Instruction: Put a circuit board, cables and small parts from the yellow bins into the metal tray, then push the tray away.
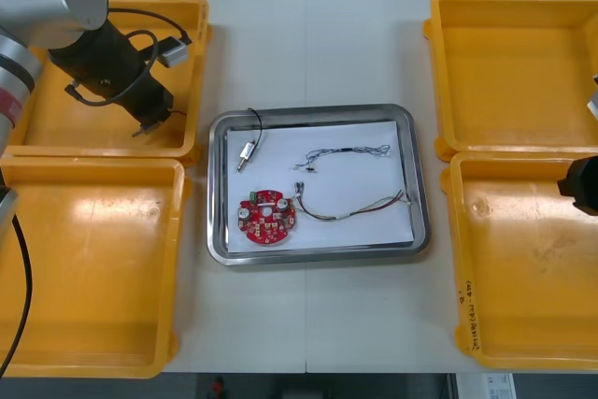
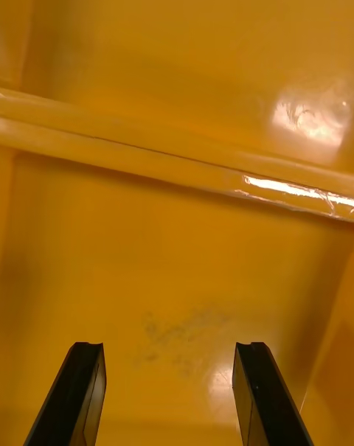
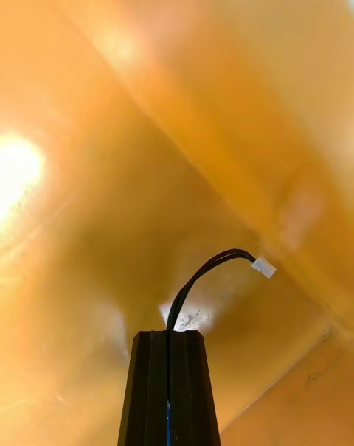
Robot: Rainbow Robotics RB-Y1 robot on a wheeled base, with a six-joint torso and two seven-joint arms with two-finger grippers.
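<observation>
Black cable (image 3: 193,280), tipped by a white connector (image 3: 263,267), is being clamped between the closed fingers of the left hand (image 3: 168,387). This hand is hanging low inside the yellow bin (image 1: 198,91) at the upper left of the front view. The cable is rising out of the fingertips along their own line, then curving sideways to the connector, so its free length is trailing ahead of the hand. The metal tray (image 1: 422,226) is lying at the middle of the table (image 1: 308,44), to the robot's right of this hand and just beside the bin's rim. The left arm is the nearer one, so the carry is judged to be a lift over the bin wall and a short sideways travel. The tray is already holding a red circuit board (image 1: 266,215), a small metal part (image 1: 247,152) and two thin cables (image 1: 346,153). The right hand (image 2: 169,394) is moving above the floor of a right-side bin (image 2: 177,269), its fingers standing apart and gripping nothing.
</observation>
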